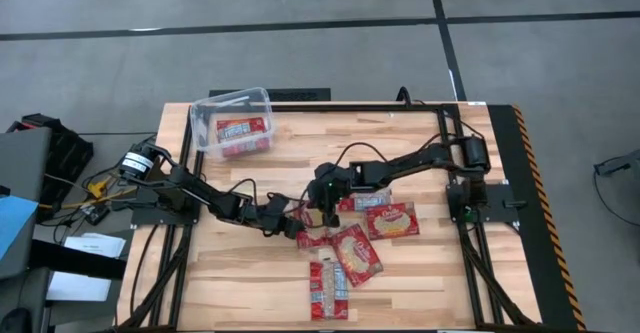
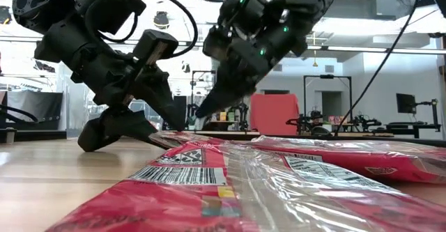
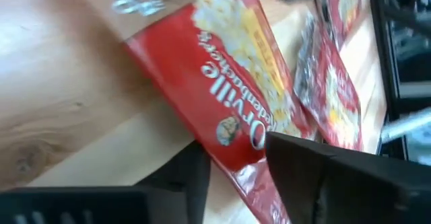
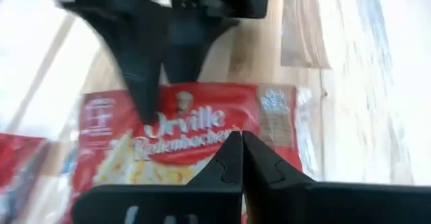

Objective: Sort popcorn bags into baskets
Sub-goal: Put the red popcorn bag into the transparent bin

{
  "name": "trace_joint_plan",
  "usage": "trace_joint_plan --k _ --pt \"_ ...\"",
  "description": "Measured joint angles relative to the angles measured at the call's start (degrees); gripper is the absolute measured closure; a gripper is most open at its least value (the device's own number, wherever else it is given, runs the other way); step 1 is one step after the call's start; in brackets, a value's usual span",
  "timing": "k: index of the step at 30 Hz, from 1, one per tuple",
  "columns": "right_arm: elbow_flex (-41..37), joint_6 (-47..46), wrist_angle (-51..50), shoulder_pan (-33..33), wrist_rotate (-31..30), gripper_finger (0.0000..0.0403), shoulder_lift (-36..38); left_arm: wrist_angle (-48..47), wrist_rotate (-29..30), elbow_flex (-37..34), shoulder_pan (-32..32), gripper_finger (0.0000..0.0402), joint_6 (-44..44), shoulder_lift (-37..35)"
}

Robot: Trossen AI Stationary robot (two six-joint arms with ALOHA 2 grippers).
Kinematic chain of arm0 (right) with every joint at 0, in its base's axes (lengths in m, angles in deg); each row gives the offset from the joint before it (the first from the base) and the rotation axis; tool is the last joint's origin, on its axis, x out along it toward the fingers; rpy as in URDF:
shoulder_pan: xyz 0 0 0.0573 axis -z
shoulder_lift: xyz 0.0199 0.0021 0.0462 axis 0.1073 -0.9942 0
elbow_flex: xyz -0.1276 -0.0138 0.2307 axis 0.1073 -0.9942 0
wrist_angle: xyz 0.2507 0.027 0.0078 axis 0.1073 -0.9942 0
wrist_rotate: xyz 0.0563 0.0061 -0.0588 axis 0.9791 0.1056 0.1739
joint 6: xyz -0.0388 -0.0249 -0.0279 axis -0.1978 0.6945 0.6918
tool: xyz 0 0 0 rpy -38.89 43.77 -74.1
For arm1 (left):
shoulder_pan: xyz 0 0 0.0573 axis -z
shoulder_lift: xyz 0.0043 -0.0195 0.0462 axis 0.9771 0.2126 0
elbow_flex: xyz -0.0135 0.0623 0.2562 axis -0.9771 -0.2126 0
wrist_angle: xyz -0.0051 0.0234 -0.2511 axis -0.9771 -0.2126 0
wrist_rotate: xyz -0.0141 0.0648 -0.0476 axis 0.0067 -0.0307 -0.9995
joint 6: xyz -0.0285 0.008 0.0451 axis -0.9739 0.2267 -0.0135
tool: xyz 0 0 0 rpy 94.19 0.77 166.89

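Left gripper point(image 1: 292, 226): we see its fingers on both sides of the end of a red popcorn bag point(image 3: 236, 83); pinched or only around it, we cannot tell.
Right gripper point(image 1: 327, 213): fingers pressed together, holding nothing, above the pile.
Bag axis: in the high view it runs roughly from 12 to 6 o'clock, across the left gripper's tip.
Tub point(image 1: 205, 113): at 11 o'clock from the left gripper, well apart, with bags inside.
Nearer arm: we judge the left.
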Motion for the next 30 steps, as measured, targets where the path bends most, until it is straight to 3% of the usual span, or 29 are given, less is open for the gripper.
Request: trace_joint_plan --k 10,16,21,30 --pt "0.0 0.0 -9.7 -0.5 -2.4 0.0375 5.1 1.4 3.2 -0.1 -0.1 0.0392 -2.5 0.0" --pt "0.0 1.7 -16.5 0.1 -2.8 0.0391 12.1 1.4 3.6 2.2 -0.1 0.0398 -1.8 -0.3" --pt "0.0 5.3 -24.0 1.1 -8.1 0.0378 20.5 0.3 3.2 5.0 -0.5 0.04 0.1 -3.0" --pt "0.0 7.7 -33.6 6.7 -14.1 0.0373 33.3 -15.9 0.0 10.7 -5.5 0.0401 8.3 -14.6"
